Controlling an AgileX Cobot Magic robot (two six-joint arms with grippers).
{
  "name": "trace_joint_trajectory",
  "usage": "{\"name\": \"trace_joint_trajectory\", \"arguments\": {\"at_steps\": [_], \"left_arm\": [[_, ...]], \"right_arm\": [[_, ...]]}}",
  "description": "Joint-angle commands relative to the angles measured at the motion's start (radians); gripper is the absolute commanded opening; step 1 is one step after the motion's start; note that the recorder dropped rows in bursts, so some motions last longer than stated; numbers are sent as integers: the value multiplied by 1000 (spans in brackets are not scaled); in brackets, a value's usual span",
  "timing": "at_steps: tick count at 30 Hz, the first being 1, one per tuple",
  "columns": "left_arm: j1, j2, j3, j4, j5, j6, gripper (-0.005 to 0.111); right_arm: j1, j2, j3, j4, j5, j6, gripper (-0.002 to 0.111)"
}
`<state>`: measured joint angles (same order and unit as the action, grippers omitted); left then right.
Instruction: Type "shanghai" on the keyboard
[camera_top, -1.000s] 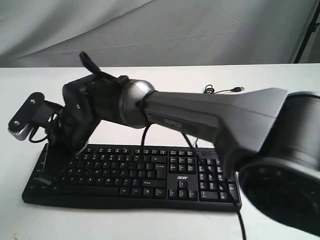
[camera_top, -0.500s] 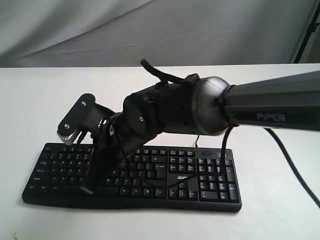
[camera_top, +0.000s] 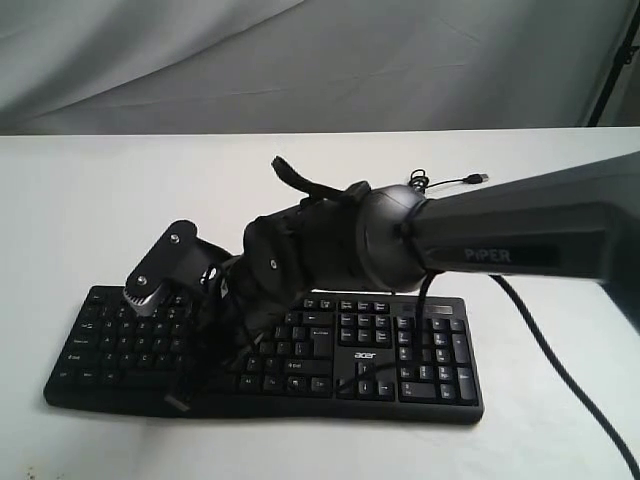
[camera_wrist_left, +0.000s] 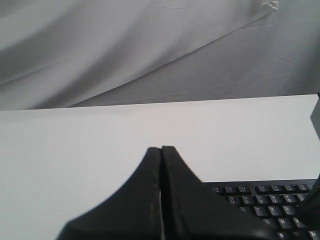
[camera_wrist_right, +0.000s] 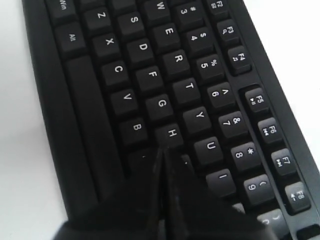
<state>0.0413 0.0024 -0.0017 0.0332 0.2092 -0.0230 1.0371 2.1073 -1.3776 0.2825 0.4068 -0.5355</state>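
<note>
We see the keyboard (camera_top: 400, 370) lying flat at the table's (camera_top: 90, 190) 6 o'clock side. Our right gripper (camera_wrist_right: 164, 150), reaching in from 3 o'clock, is pinched together with nothing between, its tip at the H key (camera_wrist_right: 172, 134). Our left gripper (camera_wrist_left: 161, 149) is likewise closed and empty, over the table beside the keyboard.

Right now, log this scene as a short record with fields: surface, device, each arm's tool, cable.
Surface: white table
Device: black acer keyboard lying flat on the table
Right arm: right tool shut, tip at the H key; contact cannot be told
Left arm: left tool shut, over the table, off the keyboard
Cable: USB cable lying on the table behind the keyboard
</note>
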Motion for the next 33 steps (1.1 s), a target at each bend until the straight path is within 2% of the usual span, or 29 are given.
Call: {"name": "trace_joint_trajectory", "arguments": {"at_steps": [1,33], "left_arm": [[-6,-2,2,0,-11,-3,0],[-6,-2,2,0,-11,-3,0]], "right_arm": [[0,11,3,55,-29,-55,0],[0,15,3,86,-52,-85,0]]}}
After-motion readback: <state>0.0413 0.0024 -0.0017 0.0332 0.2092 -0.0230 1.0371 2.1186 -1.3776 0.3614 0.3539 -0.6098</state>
